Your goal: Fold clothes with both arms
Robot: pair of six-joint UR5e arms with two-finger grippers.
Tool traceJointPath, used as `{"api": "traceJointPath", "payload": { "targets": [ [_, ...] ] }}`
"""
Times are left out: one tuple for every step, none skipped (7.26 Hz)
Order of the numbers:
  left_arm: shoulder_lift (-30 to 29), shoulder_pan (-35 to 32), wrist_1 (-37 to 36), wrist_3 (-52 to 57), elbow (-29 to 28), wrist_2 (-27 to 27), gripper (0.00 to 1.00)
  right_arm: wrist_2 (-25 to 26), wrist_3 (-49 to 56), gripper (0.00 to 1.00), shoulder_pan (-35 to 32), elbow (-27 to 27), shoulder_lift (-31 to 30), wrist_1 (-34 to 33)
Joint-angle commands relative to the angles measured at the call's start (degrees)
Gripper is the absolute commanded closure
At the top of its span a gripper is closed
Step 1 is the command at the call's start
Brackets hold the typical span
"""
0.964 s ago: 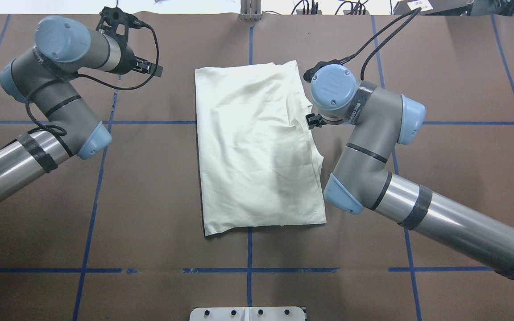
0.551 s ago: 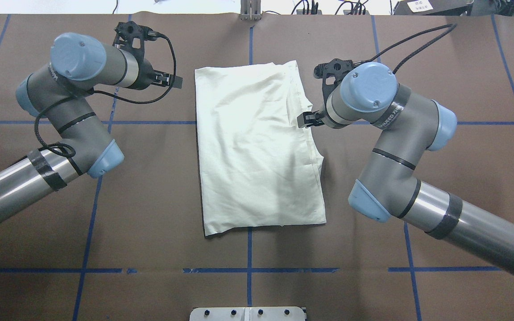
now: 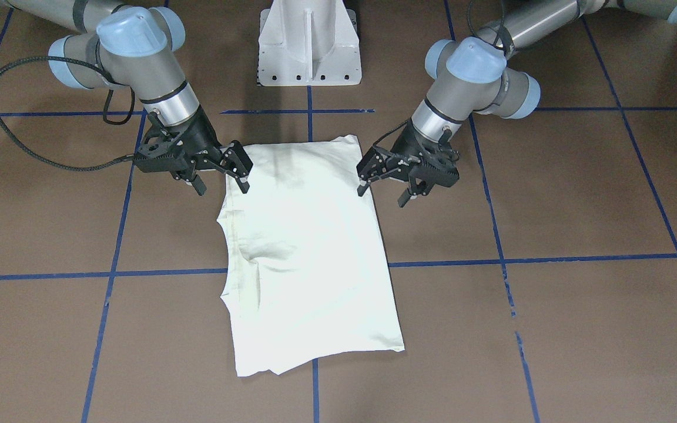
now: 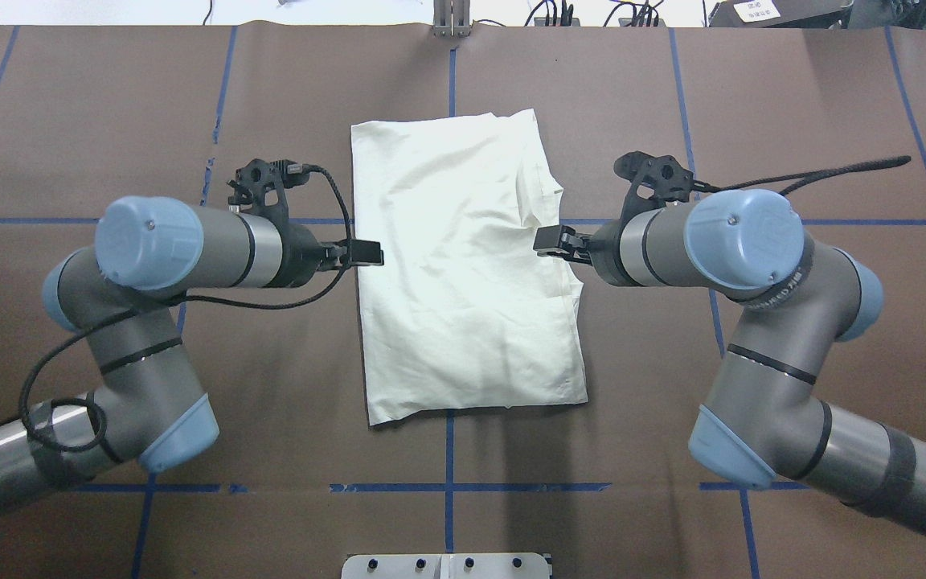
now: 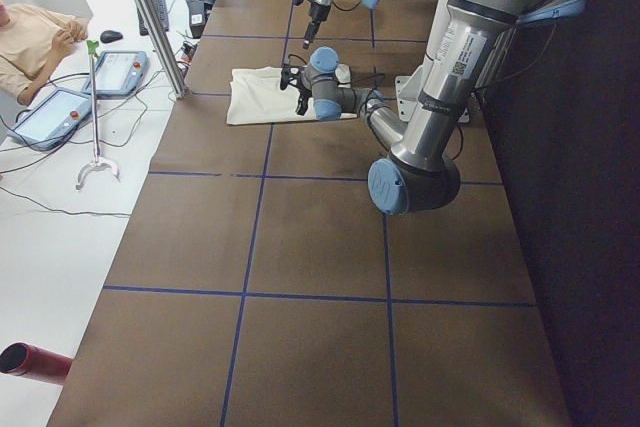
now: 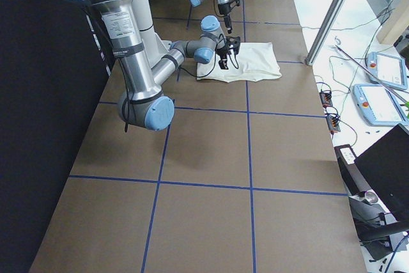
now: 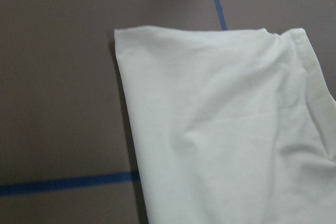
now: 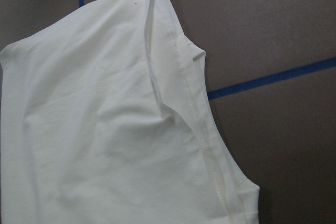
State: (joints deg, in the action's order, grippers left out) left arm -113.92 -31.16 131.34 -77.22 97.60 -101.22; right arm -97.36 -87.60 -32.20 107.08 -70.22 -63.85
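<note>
The cream T-shirt (image 4: 463,265) lies folded into a long rectangle in the middle of the brown table (image 4: 792,104), with its plain pale side up. In the overhead view the left gripper (image 4: 366,253) and the right gripper (image 4: 547,240) appear only as small dark blocks at the two long edges of the shirt, facing each other. That view does not tell how their jaws stand. The front-facing view gives this: the left gripper (image 3: 384,191) has its fingers spread apart and holds nothing. The right gripper (image 3: 221,182) is also spread wide and empty, with one finger over the edge of the cloth; whether it touches the cloth cannot be told. The left wrist camera shows a smooth folded corner of the shirt beside a blue tape line (image 7: 63,184). The right wrist camera shows a stitched hem (image 8: 202,135) running along a rougher, layered edge. Only the exterior left view shows a person (image 5: 25,42) at the white desk beside the table.
</note>
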Motion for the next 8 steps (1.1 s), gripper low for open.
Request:
{"api": "traceJointPath", "payload": {
  "targets": [
    [6.0, 9.1, -0.1, -12.8, 6.1, 6.2, 0.11, 5.3, -9.2, 0.00, 3.5, 4.2, -4.0, 1.7],
    [6.1, 12.8, -1.7, -20.0, 5.4, 9.6, 0.37, 6.3, -9.3, 0.00, 4.0, 4.2, -4.0, 1.7],
    [5.8, 14.4, -3.1, -24.1, 5.6, 11.8, 0.39, 6.7, -9.3, 0.00, 4.2, 4.1, -4.0, 1.6],
    [6.1, 15.6, -3.3, -26.8, 5.6, 12.4, 0.39, 6.7, -9.3, 0.00, 4.2, 4.1, -4.0, 1.7],
    [6.0, 16.5, -3.3, -27.1, 5.4, 13.3, 0.39, 6.7, -9.3, 0.00, 4.2, 4.0, -4.2, 1.7],
    [5.9, 16.5, -3.3, -27.1, 5.3, 13.3, 0.38, 6.7, -9.3, 0.00, 4.2, 4.0, -4.4, 1.7],
    [5.6, 16.7, -3.3, -27.2, 5.2, 13.3, 0.38, 6.7, -9.3, 0.00, 4.2, 4.0, -4.4, 1.7],
    [5.4, 16.7, -3.3, -27.1, 5.1, 13.3, 0.38, 6.8, -9.3, 0.00, 4.3, 4.0, -4.4, 1.7]
  ]
}}
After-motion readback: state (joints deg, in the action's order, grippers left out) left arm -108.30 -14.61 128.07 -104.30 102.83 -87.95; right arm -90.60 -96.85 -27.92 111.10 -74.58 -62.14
